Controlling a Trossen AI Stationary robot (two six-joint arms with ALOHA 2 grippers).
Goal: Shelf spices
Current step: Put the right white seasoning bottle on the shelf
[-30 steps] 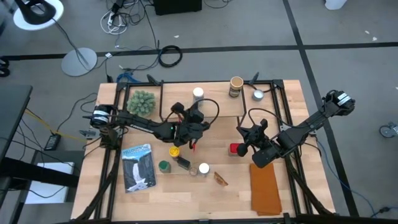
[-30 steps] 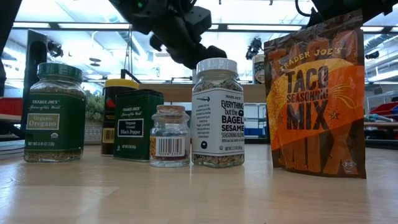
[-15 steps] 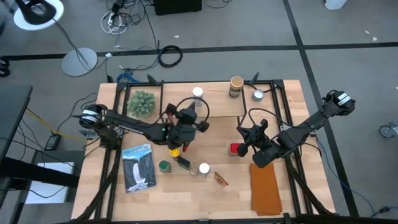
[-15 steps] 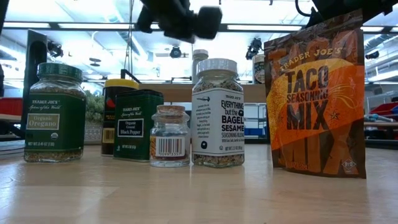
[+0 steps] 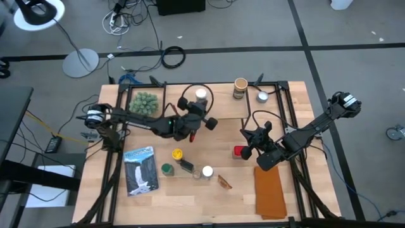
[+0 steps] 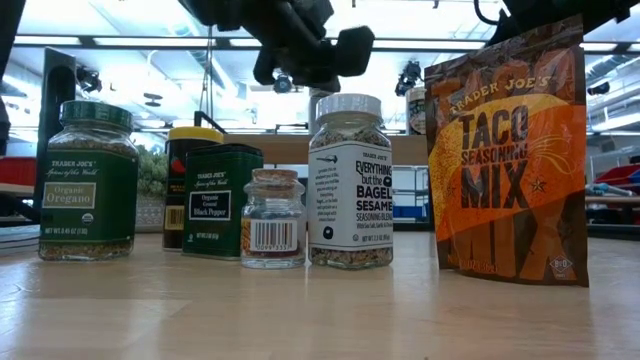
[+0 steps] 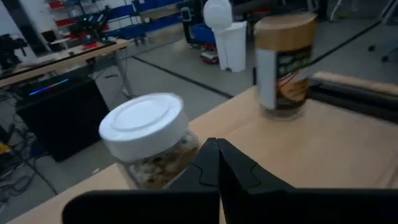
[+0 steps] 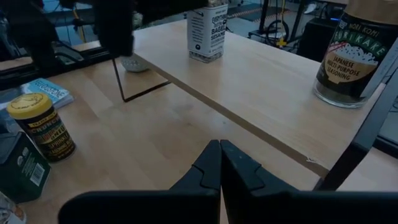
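Since the earlier frame, the left gripper [image 5: 201,120] has been swung away from the yellow-lidded jar [image 5: 178,154] and carried up toward the shelf [image 5: 221,107], where it is now seen just beside the white-lidded jar [image 5: 201,95] standing on the plank. Its fingers are pressed together, with nothing held between them. The right gripper [image 5: 249,140] is parked over the table [image 5: 190,196], next to the red tin [image 5: 238,152], its fingers likewise together and empty.

Two spices are already on the shelf: the white-lidded jar and the tan cylinder [image 5: 240,88]. Left on the table are the yellow-lidded jar, the green-lidded jar [image 5: 166,169], a black box [image 5: 186,166], a second white-lidded jar [image 5: 207,171], a small clear jar [image 5: 197,173], the red tin and a seasoning packet [image 5: 224,182].

A knock is judged the main risk: with the fingers together so near the white-lidded jar, a forward move could tip it or push it off the back edge of the plank. The fingers would have to be parted before any grasp.

The table is of light wood, and a booklet [image 5: 139,170], an orange cloth [image 5: 270,190], a fuzzy green ball [image 5: 144,104] and a silver cup [image 5: 262,97] are also carried on it. Grey floor, loose cables and a lamp base [image 5: 80,63] are seen beyond.
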